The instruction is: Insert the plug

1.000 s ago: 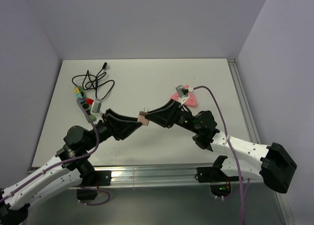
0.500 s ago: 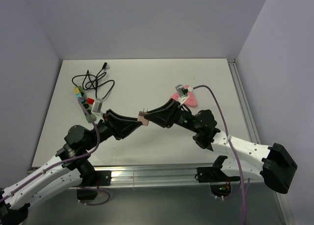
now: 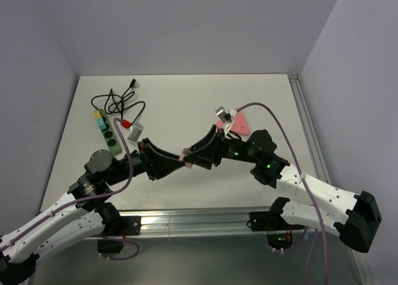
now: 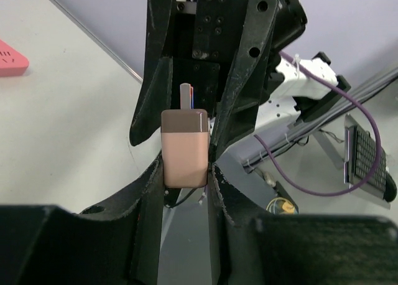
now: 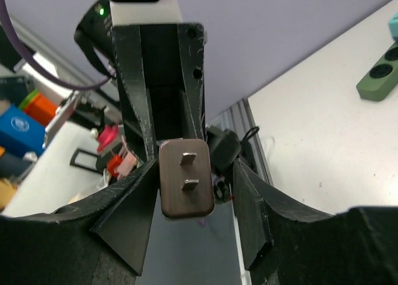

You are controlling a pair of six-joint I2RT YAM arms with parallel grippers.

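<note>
Two robot arms meet nose to nose above the middle of a white table (image 3: 186, 104), seen from above. The left tool (image 4: 185, 173) pinches a pinkish-brown plug (image 4: 185, 149) by its two sides, holding it in the air off the table. In the right wrist view the plug's two flat metal prongs face the camera. The right tool (image 5: 193, 180) is spread, one finger on either side of the plug, with a clear gap beside one of them. A green power strip (image 3: 107, 133) lies at the left of the overhead view, well apart from the plug. A coiled black cable (image 3: 118, 103) lies just above the strip. A pink triangular object (image 3: 240, 126) sits right of centre.
</note>
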